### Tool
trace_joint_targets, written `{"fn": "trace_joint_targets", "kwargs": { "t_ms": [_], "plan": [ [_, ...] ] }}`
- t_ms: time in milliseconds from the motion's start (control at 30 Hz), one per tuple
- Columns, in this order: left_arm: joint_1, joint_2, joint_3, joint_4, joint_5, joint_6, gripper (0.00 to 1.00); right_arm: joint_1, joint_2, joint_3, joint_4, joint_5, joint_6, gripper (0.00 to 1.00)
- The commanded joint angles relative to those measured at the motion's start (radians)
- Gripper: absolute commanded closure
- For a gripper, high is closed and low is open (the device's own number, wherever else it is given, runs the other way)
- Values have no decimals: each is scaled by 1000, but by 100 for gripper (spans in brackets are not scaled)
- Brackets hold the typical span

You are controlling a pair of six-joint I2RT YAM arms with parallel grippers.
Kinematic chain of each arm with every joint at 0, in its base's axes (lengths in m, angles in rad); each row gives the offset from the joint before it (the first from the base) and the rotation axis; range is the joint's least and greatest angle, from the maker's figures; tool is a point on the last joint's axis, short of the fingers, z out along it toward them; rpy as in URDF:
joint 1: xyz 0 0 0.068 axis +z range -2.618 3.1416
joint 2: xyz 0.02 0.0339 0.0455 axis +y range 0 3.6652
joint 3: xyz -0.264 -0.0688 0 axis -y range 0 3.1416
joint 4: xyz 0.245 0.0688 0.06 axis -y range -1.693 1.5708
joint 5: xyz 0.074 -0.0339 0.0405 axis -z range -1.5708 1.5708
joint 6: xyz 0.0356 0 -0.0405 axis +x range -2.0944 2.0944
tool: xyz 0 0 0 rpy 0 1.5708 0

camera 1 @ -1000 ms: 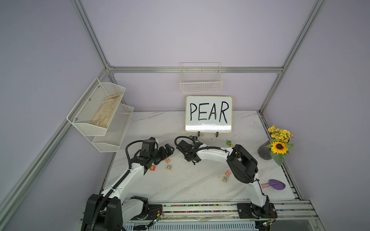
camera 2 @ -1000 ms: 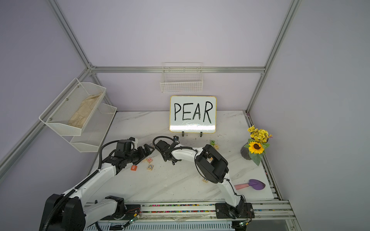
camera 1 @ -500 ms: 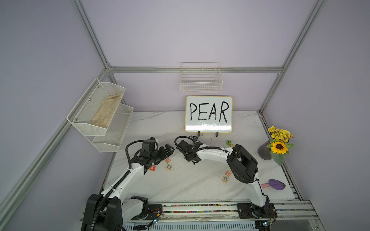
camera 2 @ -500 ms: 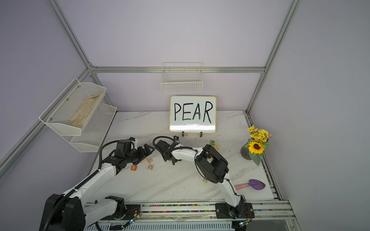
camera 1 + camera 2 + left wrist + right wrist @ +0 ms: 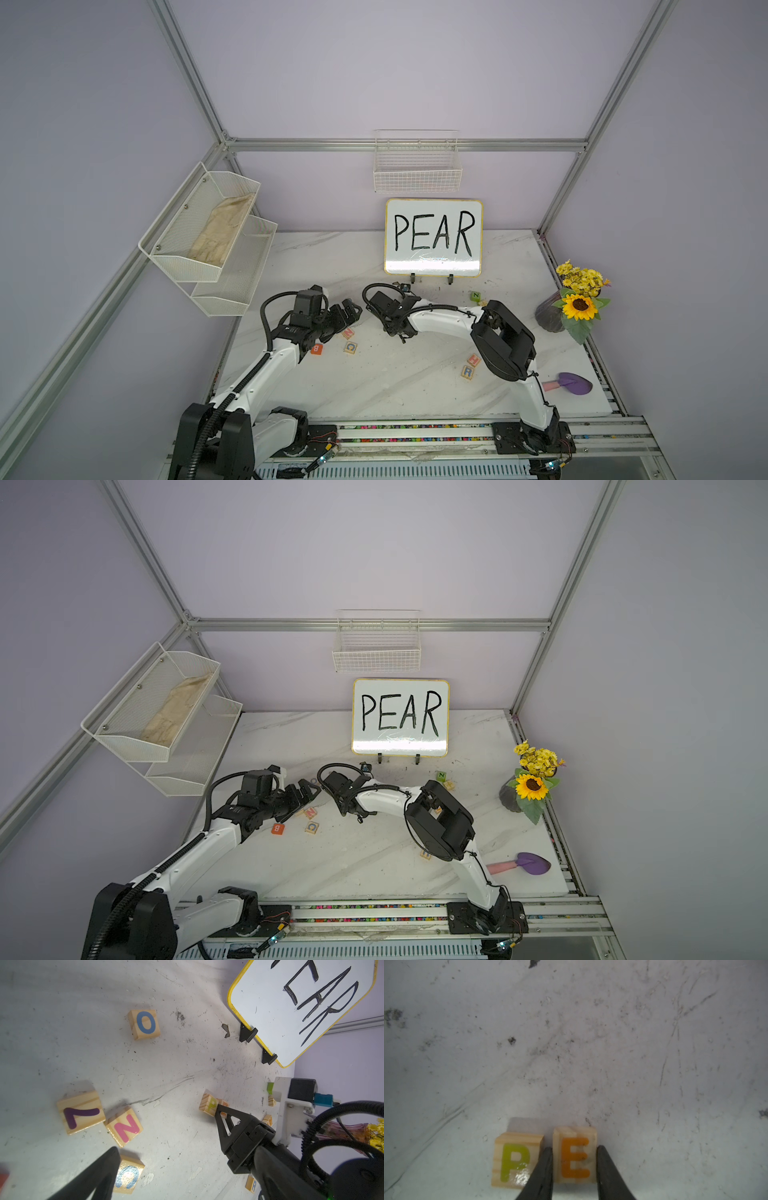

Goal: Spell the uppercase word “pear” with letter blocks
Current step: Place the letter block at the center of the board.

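The right tool point(image 5: 574, 1148), pinching the E block point(image 5: 575, 1160) just beside the P block point(image 5: 515, 1161), should let go only once the block sits flat on the desk point(image 5: 612, 1043), which it seems to touch.

We see pale, grained wood on the P block point(image 5: 515, 1162), with a yellow-green capital, and on the E block point(image 5: 574, 1159), whose capital is orange. The O block point(image 5: 144, 1024) is lettered blue, the N block point(image 5: 124, 1127) pink, and the C block point(image 5: 127, 1176) glittery blue. The table point(image 5: 374, 386) is white marble veined with grey. At twelve o'clock the whiteboard point(image 5: 433, 237) is white, yellow-rimmed and lettered black. At four o'clock the scoop point(image 5: 575, 383) is purple with a pink handle.
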Motion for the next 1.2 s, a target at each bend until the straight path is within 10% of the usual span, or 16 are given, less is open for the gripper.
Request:
{"fn": "trace_joint_targets", "kwargs": {
  "t_ms": [0,1167],
  "plan": [
    [-3,-19,65,15,2,7,0,6,-14,-20,-72,-17,26,67],
    [-3,-29,64,16,-2,7,0,22,-65,-41,-44,6,22,53]
  ]
}}
